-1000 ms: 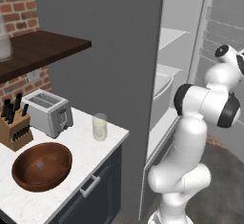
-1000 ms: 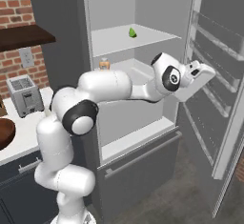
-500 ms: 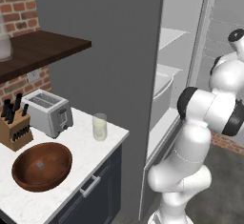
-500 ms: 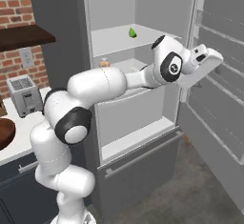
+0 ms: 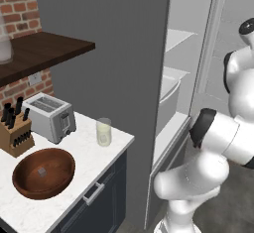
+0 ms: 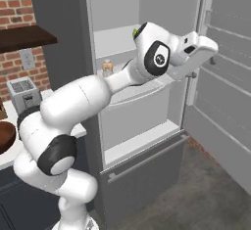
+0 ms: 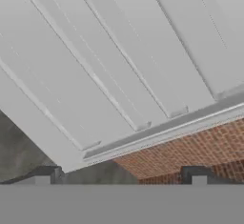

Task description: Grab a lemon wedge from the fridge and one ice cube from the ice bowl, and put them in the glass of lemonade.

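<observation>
Lemonade glass (image 5: 103, 131) stood on the counter (image 5: 74, 177) near the toaster (image 5: 49, 117), with the ice bowl (image 5: 43, 172) nearer and an ice cube (image 5: 42, 172) inside. The gripper (image 7: 121, 176) (jaws spread wide, holding nothing) faced the open fridge (image 6: 147, 92) door. Farther in, the lemon wedge (image 6: 135, 31) lay on the upper shelf.

Task objects: open fridge and worktop items.
The matte grey fridge (image 6: 147, 102) is shown with its door swung wide; a sliver of yellow-green lemon wedge (image 6: 135, 31) is seen on an upper shelf. On the counter, the glass of lemonade (image 5: 103, 132) is placed upright near the dark wooden ice bowl (image 5: 30, 190), in which a pale ice cube (image 5: 42, 171) is contained.
</observation>
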You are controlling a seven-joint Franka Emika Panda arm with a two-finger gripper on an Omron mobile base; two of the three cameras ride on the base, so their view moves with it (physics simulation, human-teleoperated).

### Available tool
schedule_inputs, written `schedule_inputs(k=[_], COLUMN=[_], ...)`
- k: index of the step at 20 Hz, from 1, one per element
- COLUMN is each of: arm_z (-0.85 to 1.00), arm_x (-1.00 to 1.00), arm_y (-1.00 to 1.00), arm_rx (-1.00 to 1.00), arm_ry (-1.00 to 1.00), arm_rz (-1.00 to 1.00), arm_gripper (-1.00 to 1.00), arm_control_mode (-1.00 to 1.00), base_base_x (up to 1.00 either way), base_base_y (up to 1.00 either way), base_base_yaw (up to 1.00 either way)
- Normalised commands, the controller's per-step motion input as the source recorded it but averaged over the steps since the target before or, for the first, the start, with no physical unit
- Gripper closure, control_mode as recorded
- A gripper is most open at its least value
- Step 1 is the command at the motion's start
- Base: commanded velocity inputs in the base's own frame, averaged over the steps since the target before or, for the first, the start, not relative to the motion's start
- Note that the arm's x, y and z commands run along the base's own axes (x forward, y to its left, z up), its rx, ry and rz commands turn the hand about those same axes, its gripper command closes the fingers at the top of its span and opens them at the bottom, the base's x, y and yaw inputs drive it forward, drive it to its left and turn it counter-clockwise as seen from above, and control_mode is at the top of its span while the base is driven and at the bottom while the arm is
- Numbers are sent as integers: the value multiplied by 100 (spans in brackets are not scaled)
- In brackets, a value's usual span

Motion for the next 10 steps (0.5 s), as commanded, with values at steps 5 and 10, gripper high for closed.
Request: schedule_inputs(k=[5, 10], arm_z=[6, 0], arm_x=[-57, -41], arm_y=[62, 95], arm_rx=[22, 27], arm_ry=[-26, -19], arm_rz=[-13, -10], arm_gripper=[-100, -100], arm_control_mode=[-100, -100], base_base_x=[0, 0], base_base_y=[0, 0], base_base_yaw=[0, 0])
